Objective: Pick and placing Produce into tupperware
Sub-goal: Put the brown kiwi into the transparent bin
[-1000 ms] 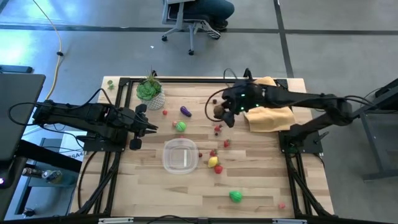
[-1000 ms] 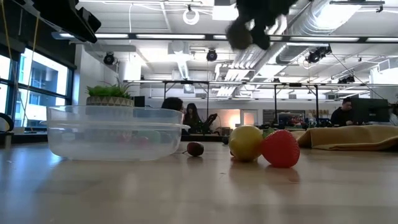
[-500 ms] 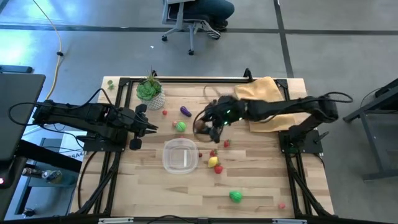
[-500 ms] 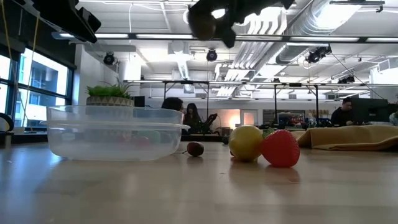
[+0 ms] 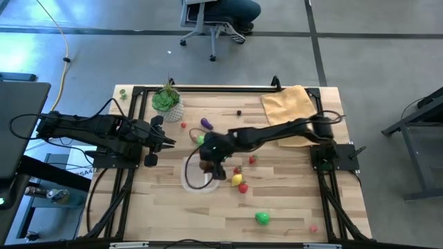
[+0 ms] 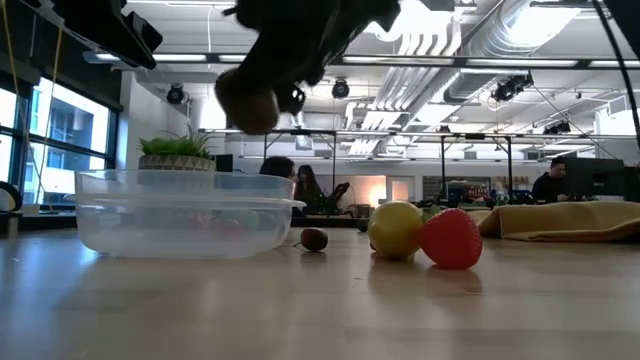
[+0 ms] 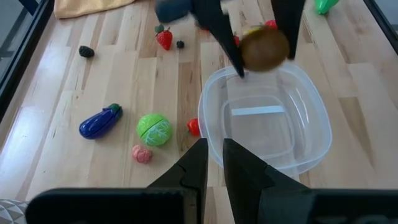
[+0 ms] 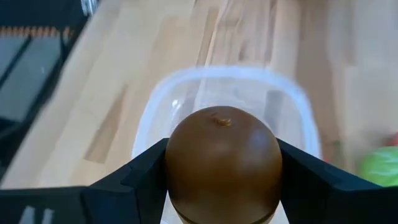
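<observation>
My right gripper [image 5: 208, 166] is shut on the brown kiwi [image 8: 222, 163] and hangs over the clear tupperware tub [image 5: 196, 181]. In the low view the kiwi [image 6: 247, 100] sits above the tub's rim [image 6: 190, 178]. On the table lie a purple eggplant [image 5: 206, 124], a green leafy ball [image 5: 201, 140], a lemon [image 5: 237, 180], a strawberry [image 5: 243, 187], a green piece [image 5: 262, 218] and several red berries. My left gripper [image 5: 168, 142] waits shut, left of the tub. My right gripper pinches the kiwi between its two fingers [image 8: 140, 171], one on each opposite side [image 8: 180, 155]. The fingers slant down from the table's right. The kiwi is lifted clear, above the tub's open top [image 7: 264, 50].
A green plant in a white pot [image 5: 167, 101] stands at the far left. A yellow cloth [image 5: 294, 111] lies at the far right, with a small dark berry [image 5: 239, 112] near it. The lemon [image 6: 396, 230] and strawberry [image 6: 451, 239] sit right of the tub.
My right gripper has carried the kiwi from beside the yellow cloth toward the table's left and near edge, dropping lower, and now hangs over the tub. It has stayed shut on the kiwi throughout.
</observation>
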You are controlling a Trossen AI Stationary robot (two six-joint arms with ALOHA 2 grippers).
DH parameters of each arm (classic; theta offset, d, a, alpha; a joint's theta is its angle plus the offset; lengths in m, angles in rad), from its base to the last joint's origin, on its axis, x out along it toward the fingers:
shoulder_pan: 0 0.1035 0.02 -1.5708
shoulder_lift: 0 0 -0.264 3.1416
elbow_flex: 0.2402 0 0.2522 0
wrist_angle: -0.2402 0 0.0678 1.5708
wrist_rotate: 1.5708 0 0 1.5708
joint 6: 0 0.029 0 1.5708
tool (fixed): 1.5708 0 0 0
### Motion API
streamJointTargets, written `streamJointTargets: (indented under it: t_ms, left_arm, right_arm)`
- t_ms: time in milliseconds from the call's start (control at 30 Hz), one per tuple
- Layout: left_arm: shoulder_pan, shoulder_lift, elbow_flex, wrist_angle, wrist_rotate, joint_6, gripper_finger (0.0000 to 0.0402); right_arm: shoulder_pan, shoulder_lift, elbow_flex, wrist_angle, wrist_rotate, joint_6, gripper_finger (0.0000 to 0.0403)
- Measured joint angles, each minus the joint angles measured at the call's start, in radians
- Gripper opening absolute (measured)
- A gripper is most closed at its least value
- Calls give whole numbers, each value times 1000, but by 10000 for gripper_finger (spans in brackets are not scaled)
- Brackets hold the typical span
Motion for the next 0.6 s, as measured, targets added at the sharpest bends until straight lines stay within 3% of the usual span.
streamJointTargets:
  t_ms: [267,600]
  left_arm:
    - [0,0,0,0,0,0,40]
    - [0,0,0,0,0,0,40]
  right_arm:
    - [3,106,35,-58,0,6,227]
    - [-19,117,35,-188,34,-10,227]
